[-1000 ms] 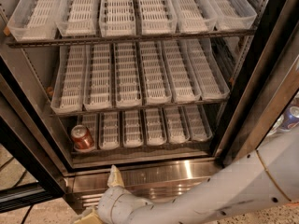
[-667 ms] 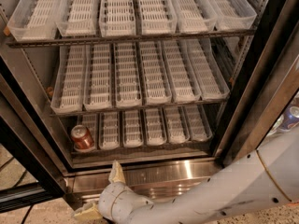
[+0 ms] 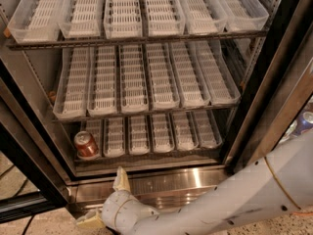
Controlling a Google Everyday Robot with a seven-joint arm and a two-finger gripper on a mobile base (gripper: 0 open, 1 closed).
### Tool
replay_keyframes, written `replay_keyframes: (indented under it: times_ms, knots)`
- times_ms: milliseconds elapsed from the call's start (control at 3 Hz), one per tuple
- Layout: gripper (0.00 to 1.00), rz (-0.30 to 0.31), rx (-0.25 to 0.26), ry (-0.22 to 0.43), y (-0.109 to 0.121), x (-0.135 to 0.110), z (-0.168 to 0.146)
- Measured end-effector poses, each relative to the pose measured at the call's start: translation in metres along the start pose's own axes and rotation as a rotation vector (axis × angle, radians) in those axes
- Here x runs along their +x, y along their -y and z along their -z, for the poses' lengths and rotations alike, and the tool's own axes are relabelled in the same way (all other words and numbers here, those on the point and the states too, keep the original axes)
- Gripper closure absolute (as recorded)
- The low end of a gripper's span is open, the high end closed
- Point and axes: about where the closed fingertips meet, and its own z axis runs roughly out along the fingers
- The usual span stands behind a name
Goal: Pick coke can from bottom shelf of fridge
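Camera view looks down into the open fridge (image 3: 274, 82), whose three racks of white slotted trays sit between dark frame members.

1. At 8 o'clock in the view, the coke can (image 3: 86, 145) stands upright in the leftmost lane tray of the bottom shelf (image 3: 161, 131), near that tray's front end. Its silver top rim faces the camera. The other five lanes, running toward 3 o'clock from the can, hold nothing that can be seen.

2. Above it, at 12 o'clock from the can, the middle rack (image 3: 132, 77) and the top rack (image 3: 122, 9) carry white trays only.

3. The claw (image 3: 99, 198) is at 6 o'clock in the view, below the bottom shelf and in front of the ribbed stainless steel base (image 3: 181, 182). It is released, with its cream fingers (image 3: 121, 179) spread wide. One points to 12 o'clock against the steel base and the other points to 8 o'clock over the speckled floor. Nothing lies between them. The coke can is at 11 o'clock from the claw, apart from it and untouched.

4. The white arm (image 3: 234, 199) runs from the claw toward 3 o'clock and leaves the view at the right edge.

5. At 3 o'clock, outside the fridge frame, part of a blue and silver can (image 3: 306, 118) shows at the edge.
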Motion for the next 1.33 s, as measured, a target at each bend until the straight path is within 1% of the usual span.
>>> replay_keyframes:
  times_ms: [333,667,1000,1333]
  knots:
    - [0.0,0.012,0.053,0.058,0.004,-0.009,-0.012]
    - [0.0,-0.014,0.148,0.135,0.025,-0.019,-0.022]
    - [0.0,-0.051,0.206,0.2,0.042,-0.029,-0.031]
    - [0.0,-0.085,0.244,0.264,0.048,-0.042,-0.039]
